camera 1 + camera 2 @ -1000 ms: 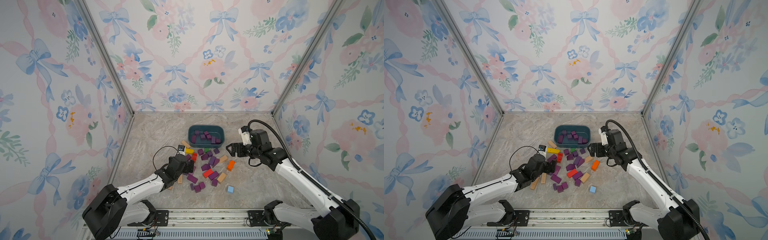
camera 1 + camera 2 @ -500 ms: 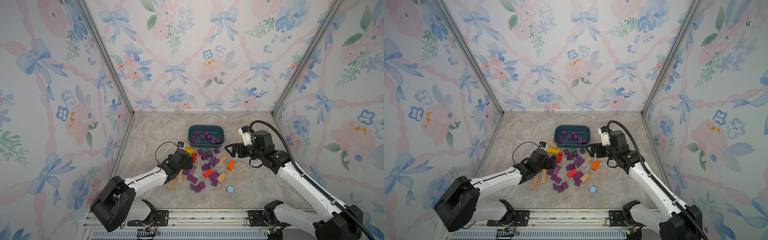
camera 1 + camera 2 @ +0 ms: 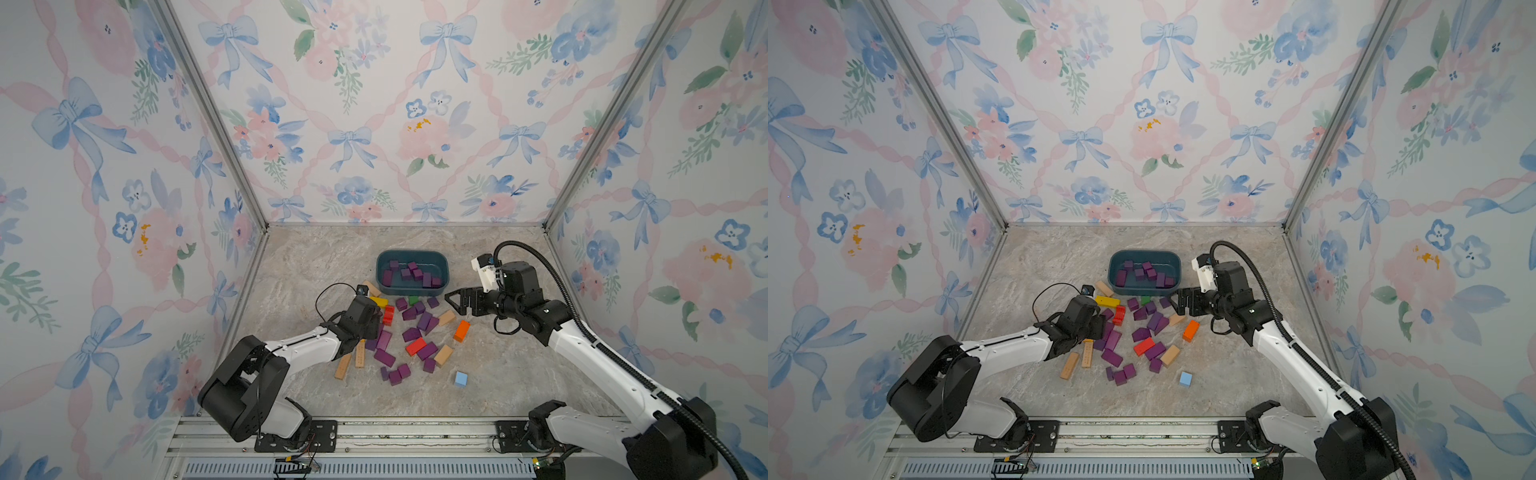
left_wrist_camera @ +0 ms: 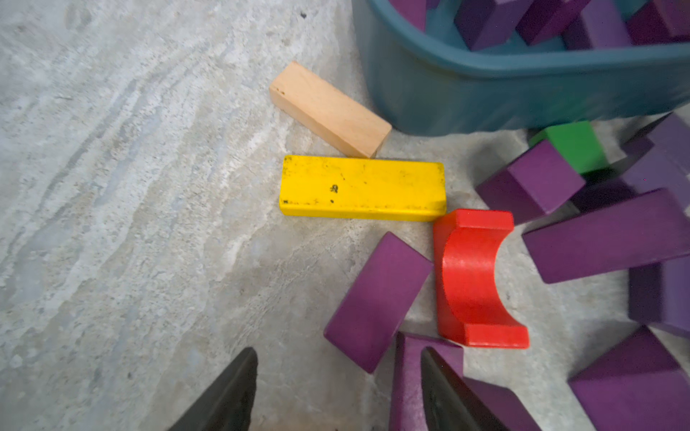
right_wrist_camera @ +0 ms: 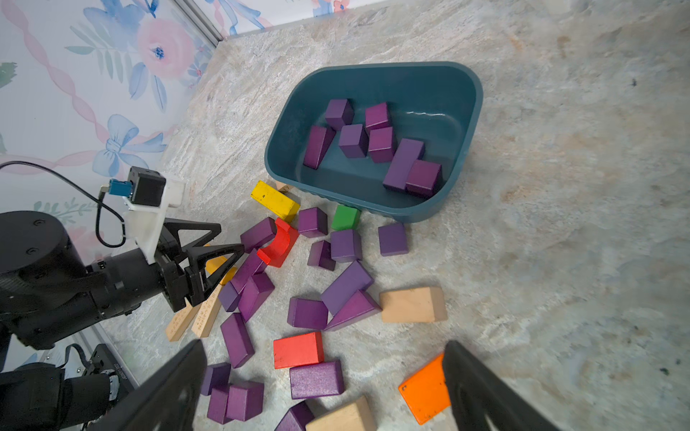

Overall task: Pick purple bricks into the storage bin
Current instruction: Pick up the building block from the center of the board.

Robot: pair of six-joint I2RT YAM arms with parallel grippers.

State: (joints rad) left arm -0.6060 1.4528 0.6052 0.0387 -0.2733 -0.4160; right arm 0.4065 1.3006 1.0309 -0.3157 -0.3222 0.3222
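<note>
Littering veined stone (image 3: 332, 257), matte purple bricks (image 3: 424, 321) (cubes, bars, wedges).

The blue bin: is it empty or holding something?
Partly full: the storage bin holds several purple bricks, and bare bottom shows beside them.

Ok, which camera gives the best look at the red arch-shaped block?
The left wrist view: the red arch block lies close and unobstructed, its curved cutout plain. The right wrist view shows it smaller. In both top views it is only a small red patch.
</note>
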